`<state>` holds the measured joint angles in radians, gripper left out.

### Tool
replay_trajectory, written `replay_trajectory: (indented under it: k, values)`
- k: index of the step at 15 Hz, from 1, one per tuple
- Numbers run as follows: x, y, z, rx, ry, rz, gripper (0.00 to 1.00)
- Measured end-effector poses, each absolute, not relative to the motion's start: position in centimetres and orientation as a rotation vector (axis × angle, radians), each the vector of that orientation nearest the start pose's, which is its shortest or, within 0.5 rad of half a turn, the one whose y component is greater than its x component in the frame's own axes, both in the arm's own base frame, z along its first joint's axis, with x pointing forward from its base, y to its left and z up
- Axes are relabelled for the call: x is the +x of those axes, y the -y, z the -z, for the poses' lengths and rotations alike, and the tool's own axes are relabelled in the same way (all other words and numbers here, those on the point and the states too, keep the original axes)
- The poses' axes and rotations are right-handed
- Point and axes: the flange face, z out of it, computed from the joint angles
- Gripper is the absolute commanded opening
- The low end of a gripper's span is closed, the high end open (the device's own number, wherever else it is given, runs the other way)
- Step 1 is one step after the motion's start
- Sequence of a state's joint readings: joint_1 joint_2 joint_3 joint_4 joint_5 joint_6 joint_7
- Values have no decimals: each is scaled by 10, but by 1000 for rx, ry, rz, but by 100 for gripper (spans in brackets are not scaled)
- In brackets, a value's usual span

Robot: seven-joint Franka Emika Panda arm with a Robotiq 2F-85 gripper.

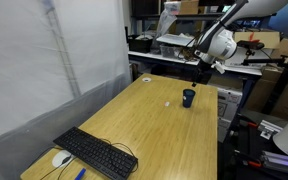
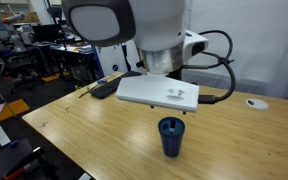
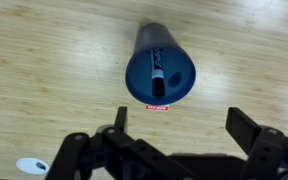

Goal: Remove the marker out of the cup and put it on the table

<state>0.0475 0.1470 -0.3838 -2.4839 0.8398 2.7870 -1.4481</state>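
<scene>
Exterior, cup: the blue cup point(image 1: 188, 97) is standing upright near the tabletop's point(image 1: 134, 130) far edge, with the fingers point(image 1: 201, 72) hanging above and just beyond it.
Exterior, arm: the wrist housing point(image 2: 159, 93) is hiding the fingers; the blue cup point(image 2: 171, 136) is sitting below.
Wrist, marker: the marker point(image 3: 158, 70) is leaning inside the blue cup point(image 3: 160, 75), its long axis nearly vertical.
Wrist, fingers: the fingers point(image 3: 242, 125) are spreading wide, empty, with the marker lying ahead, slightly off-centre.

Wooden table point(image 1: 164, 130) carries a blue cup point(image 1: 188, 97), keyboard point(image 1: 96, 153) and mouse point(image 1: 61, 158)
</scene>
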Motion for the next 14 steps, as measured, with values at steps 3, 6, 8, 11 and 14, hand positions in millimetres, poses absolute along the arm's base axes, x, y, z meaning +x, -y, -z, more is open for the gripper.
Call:
replay_trajectory:
  k: [3,6,8,11,14]
  values:
    - [449,195,-231,-3004,528,502,100]
    - [455,196,-216,-3011,530,466,100]
    - [457,197,-208,-3016,529,441,88]
    - [457,198,-200,-3020,532,416,69]
    - [458,198,-199,-3020,534,414,67]
